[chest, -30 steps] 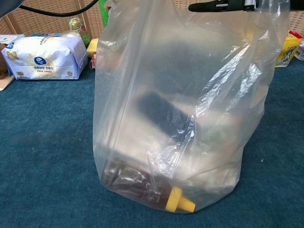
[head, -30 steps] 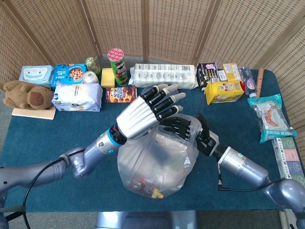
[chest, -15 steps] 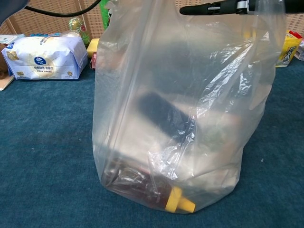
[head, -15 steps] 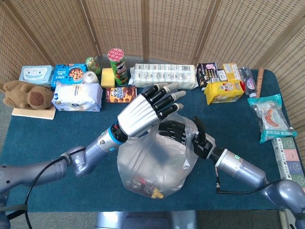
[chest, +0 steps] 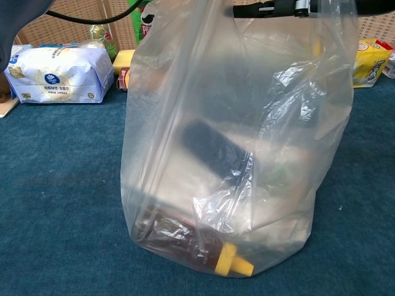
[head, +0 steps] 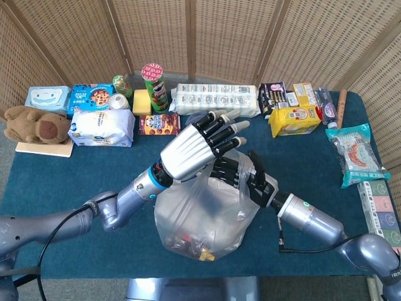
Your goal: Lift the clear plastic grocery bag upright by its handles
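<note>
The clear plastic bag stands upright on the blue table near its front edge and fills the chest view. Inside lie a brown bottle with a yellow cap and a dark oblong item. My left hand hovers over the bag's mouth with straight, spread fingers; whatever lies under its palm is hidden. My right hand is at the right side of the mouth, its dark fingers curled into the bunched plastic of the handle. Part of that hand shows along the top edge of the chest view.
Groceries line the back of the table: a green chip can, a long white pack, a white bag, a yellow packet. A plush bear sits far left, a sealed packet far right.
My right hand has slid a little left and toward the left hand, drawing the bag's right top edge inward. The left hand has edged slightly right.
</note>
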